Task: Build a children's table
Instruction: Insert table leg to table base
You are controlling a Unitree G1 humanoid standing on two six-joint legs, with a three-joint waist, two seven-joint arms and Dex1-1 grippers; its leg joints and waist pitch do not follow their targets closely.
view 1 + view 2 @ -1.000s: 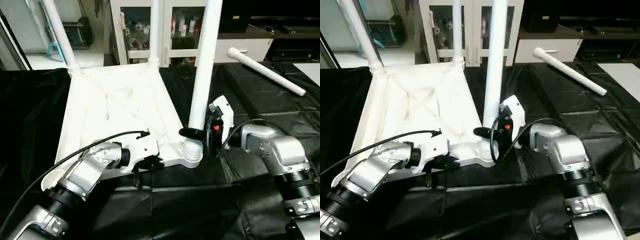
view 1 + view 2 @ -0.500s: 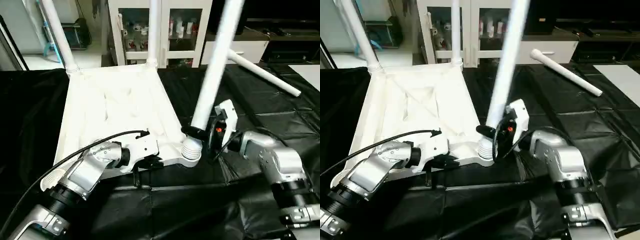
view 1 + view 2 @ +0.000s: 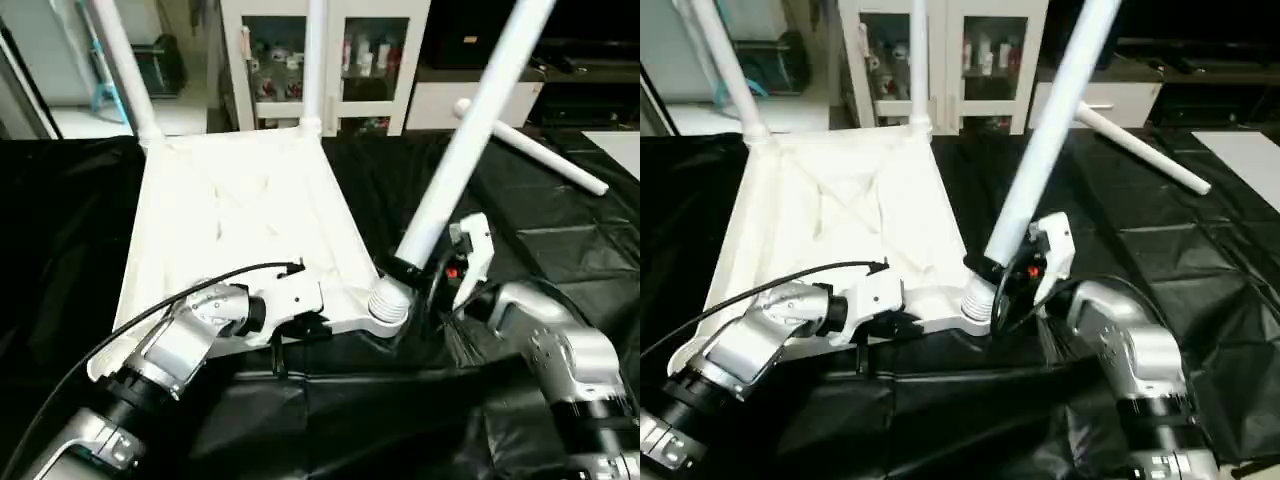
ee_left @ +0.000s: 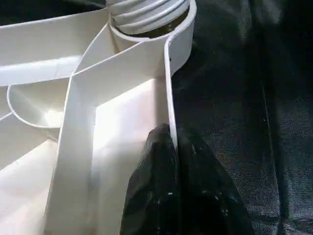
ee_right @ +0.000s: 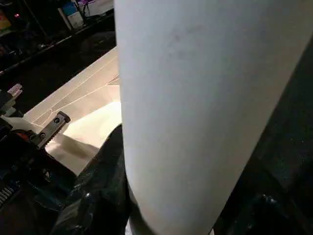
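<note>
While head views hide it | left tool (image 4: 172, 142) pinches tabletop (image 4: 122, 112) rim

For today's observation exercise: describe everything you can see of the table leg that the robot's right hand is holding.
The leg is a long, smooth white tube, plastic by its look, with a ribbed, threaded foot. It leans away from the tabletop, toward the robot's right, its foot sitting in the near right corner socket. The right hand clasps it just above the threads. Its top runs out of the picture.

Near leg (image 3: 462, 148) tilted right by right claw (image 3: 412, 272).
</note>
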